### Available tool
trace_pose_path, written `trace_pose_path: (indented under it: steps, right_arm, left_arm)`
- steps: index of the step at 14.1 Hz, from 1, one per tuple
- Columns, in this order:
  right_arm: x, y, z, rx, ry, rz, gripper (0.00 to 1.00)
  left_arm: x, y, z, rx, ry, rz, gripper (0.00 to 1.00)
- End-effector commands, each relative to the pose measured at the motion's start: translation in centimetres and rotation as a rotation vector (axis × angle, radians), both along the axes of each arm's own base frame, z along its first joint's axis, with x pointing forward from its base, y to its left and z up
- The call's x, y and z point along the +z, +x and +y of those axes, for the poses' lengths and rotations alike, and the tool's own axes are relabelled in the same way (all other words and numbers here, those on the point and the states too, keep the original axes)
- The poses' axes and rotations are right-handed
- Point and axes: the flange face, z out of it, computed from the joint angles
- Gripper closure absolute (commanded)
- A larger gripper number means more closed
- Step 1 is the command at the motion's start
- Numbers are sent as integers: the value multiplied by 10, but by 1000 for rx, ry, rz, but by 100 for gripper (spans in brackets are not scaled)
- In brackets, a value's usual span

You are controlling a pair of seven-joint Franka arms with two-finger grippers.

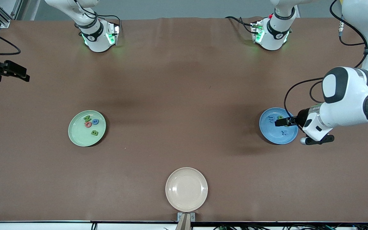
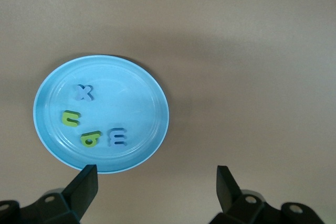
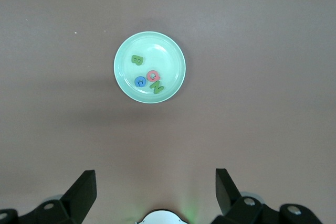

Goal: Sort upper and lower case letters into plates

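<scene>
Left gripper [image 2: 155,182] hangs empty, wide open over blue plate [image 1: 268,131], letters look sorted; right gripper [image 3: 155,184] moves, wide open, empty.

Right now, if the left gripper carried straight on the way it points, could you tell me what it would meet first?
Most likely the blue plate. The left gripper hangs over the plate's edge with its jaws open and empty, the plate just ahead of it in the left wrist view. Its height is unclear, so it might touch bare table beside the rim.
</scene>
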Motion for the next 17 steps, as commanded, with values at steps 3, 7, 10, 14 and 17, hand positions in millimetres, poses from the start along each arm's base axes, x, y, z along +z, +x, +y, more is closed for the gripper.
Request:
trace_pose_path:
  steps: [3, 7, 10, 14, 17]
  right_arm:
    - [15, -23, 1, 5, 7, -32, 0]
    - [23, -28, -1, 1, 17, -45, 0]
    - [28, -32, 1, 5, 17, -51, 0]
    - [36, -38, 2, 4, 19, -48, 0]
    - [38, -41, 0, -2, 45, -39, 0]
  left_arm:
    - [24, 5, -11, -8, 0, -25, 1]
    - [60, 3, 12, -64, 146, -108, 0]
    - [143, -21, 38, -55, 144, -203, 0]
    - [206, -55, 57, -78, 148, -244, 0]
    - [223, -61, 57, -89, 179, -269, 0]
